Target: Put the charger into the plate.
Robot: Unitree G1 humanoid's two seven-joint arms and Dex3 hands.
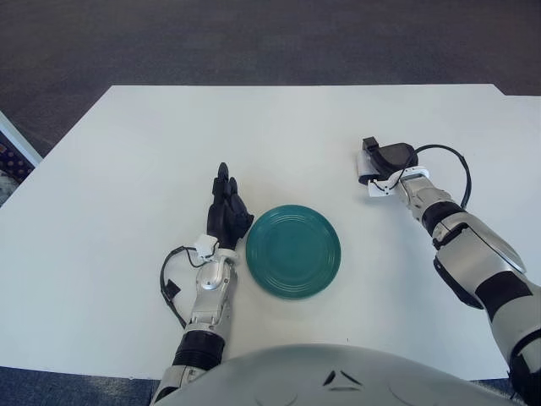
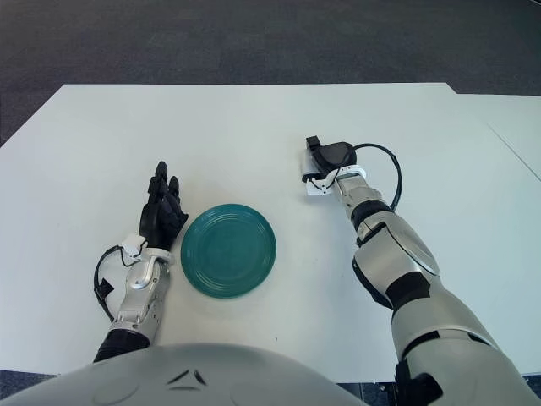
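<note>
None of the transfer is done yet: the charger point(image 1: 369, 166) is covered on the white surface point(image 1: 127, 169) by the right hand point(image 1: 390, 160), whose fingers look curled around it, well right of the empty green plate point(image 1: 293, 250). The left hand point(image 1: 227, 210), fingers straight and holding nothing, is seen just left of the plate. Lifting, carrying and releasing are judged still to be done.

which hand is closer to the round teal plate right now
Left. The left hand shows right beside the round teal plate, at its left rim. The right hand is farther off, up and to the plate's right, over a small white charger.
</note>
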